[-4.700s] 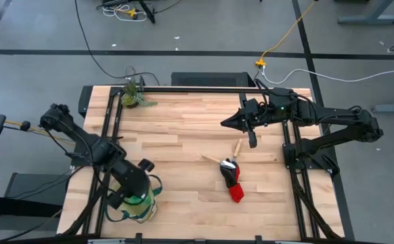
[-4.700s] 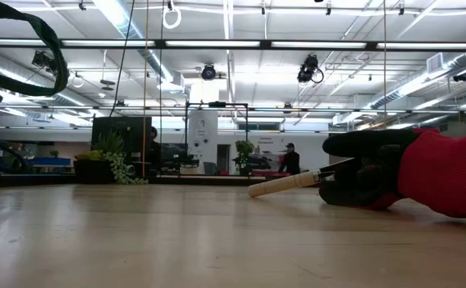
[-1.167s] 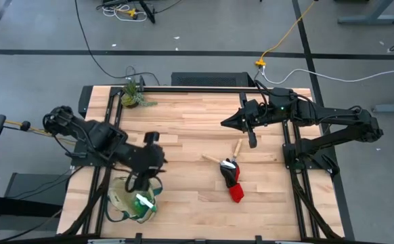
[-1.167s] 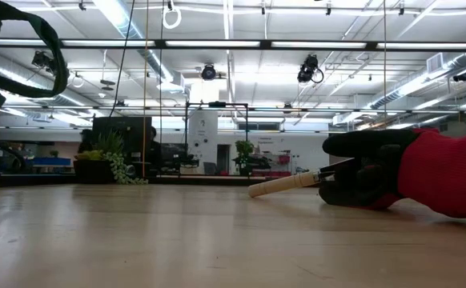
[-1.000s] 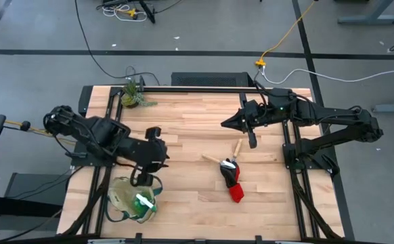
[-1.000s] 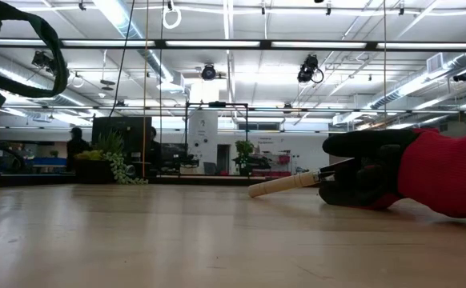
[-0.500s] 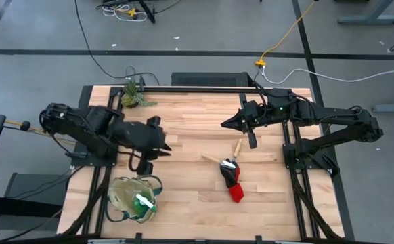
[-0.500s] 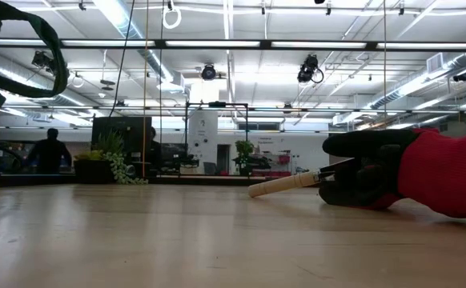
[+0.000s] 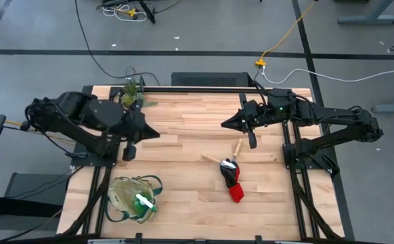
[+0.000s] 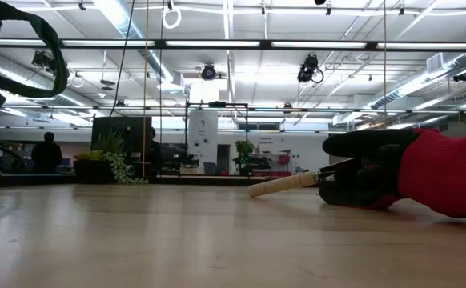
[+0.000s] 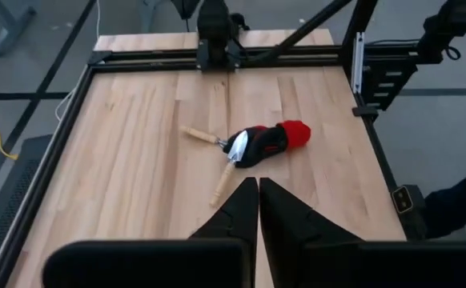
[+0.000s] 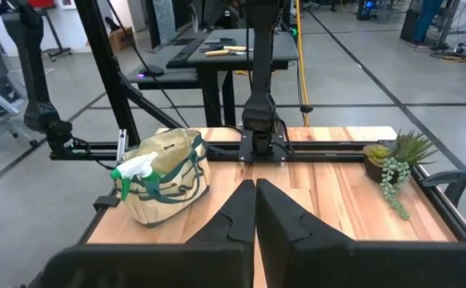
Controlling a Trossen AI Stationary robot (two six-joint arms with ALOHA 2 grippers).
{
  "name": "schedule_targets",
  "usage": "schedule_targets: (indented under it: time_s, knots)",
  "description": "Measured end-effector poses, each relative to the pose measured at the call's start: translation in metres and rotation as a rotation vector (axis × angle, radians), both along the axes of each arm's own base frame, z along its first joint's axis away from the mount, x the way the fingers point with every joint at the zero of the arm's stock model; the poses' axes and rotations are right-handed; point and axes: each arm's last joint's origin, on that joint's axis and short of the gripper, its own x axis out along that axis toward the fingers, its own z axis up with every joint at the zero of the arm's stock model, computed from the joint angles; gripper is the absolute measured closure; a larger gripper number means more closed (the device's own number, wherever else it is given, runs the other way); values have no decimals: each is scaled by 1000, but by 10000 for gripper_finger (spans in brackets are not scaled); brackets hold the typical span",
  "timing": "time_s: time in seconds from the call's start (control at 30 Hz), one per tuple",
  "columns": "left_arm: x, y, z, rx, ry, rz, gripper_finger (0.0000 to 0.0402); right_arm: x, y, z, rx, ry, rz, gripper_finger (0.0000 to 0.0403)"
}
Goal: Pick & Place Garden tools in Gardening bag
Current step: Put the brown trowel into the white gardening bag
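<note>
2 end effectors are closed and empty: left end effector [image 9: 148, 133], right end effector [image 9: 228, 123]. Glove bundle [image 9: 232, 180] on the counter [image 9: 190, 115] should be approached with jaws reopened, then carried to the gardening bag [image 9: 133, 200].

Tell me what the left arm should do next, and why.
Probably swing the left gripper toward the glove bundle and open its shut fingers. The green item already sits in the bag, while the bundle and the wooden-handled tools lie on the table. The right gripper hangs shut farther back.
</note>
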Motion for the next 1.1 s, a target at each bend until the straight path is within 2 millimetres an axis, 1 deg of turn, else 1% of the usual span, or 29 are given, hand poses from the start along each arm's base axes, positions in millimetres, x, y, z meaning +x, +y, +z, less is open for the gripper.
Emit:
schedule_targets:
  time_s: [0.17, 0.47, 0.67, 0.83, 0.93, 1.1]
  knots:
    - [-5, 4, 3, 2, -14, 9, 396, 0, 0, 0, 0, 1, 0, 387]
    - [-7, 6, 2, -17, -19, 23, 398, 0, 0, 0, 0, 1, 0, 387]
    - [-12, 7, -17, -49, -27, 34, 398, 0, 0, 0, 0, 1, 0, 387]
    - [-24, 10, -31, -84, -80, 47, 399, 0, 0, -1, 1, 10, -5, 387]
    - [-30, 11, -42, -108, -100, 58, 397, -1, -1, -3, 23, 35, -52, 386]
    - [-38, 14, -57, -113, -127, 66, 399, -2, -2, -8, 40, 92, -72, 363]
